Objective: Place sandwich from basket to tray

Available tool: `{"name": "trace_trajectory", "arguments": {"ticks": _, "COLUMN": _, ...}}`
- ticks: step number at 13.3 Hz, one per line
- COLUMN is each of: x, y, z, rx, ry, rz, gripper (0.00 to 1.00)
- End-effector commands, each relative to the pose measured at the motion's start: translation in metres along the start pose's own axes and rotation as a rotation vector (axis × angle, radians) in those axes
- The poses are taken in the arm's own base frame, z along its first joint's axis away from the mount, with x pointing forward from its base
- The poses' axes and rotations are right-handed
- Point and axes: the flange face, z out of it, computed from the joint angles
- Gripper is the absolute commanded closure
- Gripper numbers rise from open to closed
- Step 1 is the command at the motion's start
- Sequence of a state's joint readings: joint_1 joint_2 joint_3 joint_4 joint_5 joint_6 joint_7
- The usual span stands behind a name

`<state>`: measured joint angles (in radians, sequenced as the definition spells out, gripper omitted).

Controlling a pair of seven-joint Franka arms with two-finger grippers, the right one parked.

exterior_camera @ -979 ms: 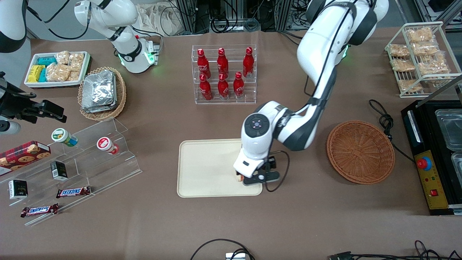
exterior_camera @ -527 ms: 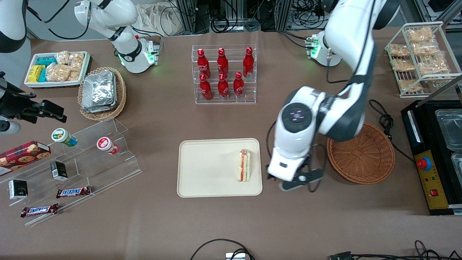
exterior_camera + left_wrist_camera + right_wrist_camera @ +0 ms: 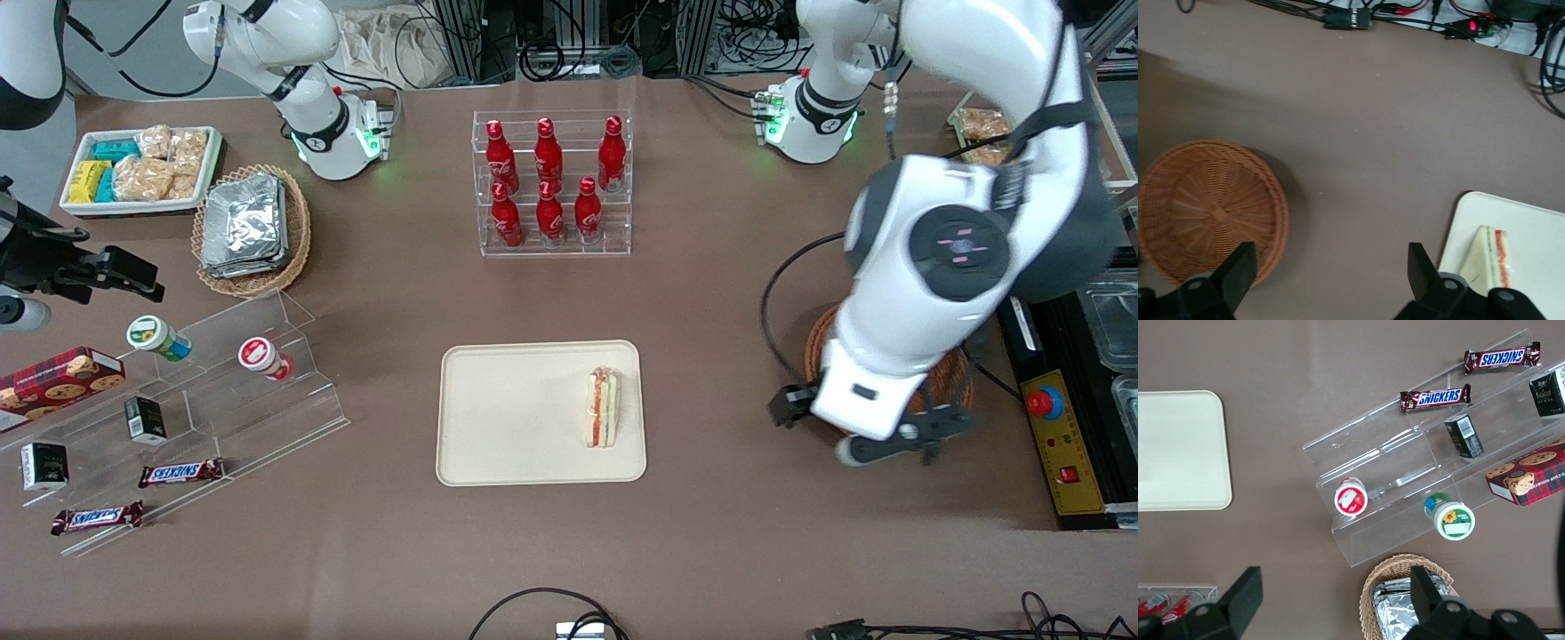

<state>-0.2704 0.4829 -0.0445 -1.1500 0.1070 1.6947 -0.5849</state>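
L arm bent, wrist down; claw [image 3: 1328, 277] wide apart, holding nothing.

- We count one sandwich [image 3: 603, 409] on one tray [image 3: 516, 418].
- We see two wicker baskets: the brown basket [image 3: 1208, 213] and the tan basket [image 3: 300, 233].
- Six bottles [image 3: 548, 218], upper middle of the frame.
- Two Snickers bars [image 3: 180, 472].
- Two dark boxes [image 3: 145, 420], one cookie box [image 3: 58, 378], two cups [image 3: 158, 337].
- One gripper [image 3: 1328, 273], fingers spread, near the brown basket.
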Motion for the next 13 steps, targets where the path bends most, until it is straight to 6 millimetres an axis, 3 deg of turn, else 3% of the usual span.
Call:
{"name": "trace_trajectory", "arguments": {"ticks": 1, "x": -0.002, "y": -0.034, "z": -0.023, "rx": -0.029, "ry": -0.044, "rz": 0.039, "gripper": 0.0}}
{"name": "trace_trajectory", "arguments": {"ticks": 7, "x": 0.005, "y": -0.095, "z": -0.053, "rx": -0.043, "ry": -0.087, "rz": 0.059, "gripper": 0.0}}
{"name": "trace_trajectory", "arguments": {"ticks": 10, "x": -0.004, "y": -0.137, "z": -0.066, "rx": -0.071, "ry": -0.089, "rz": 0.101, "gripper": 0.0}}
{"name": "trace_trajectory", "arguments": {"ticks": 13, "x": -0.015, "y": -0.156, "z": -0.087, "rx": -0.076, "ry": -0.063, "rz": 0.15, "gripper": 0.0}}
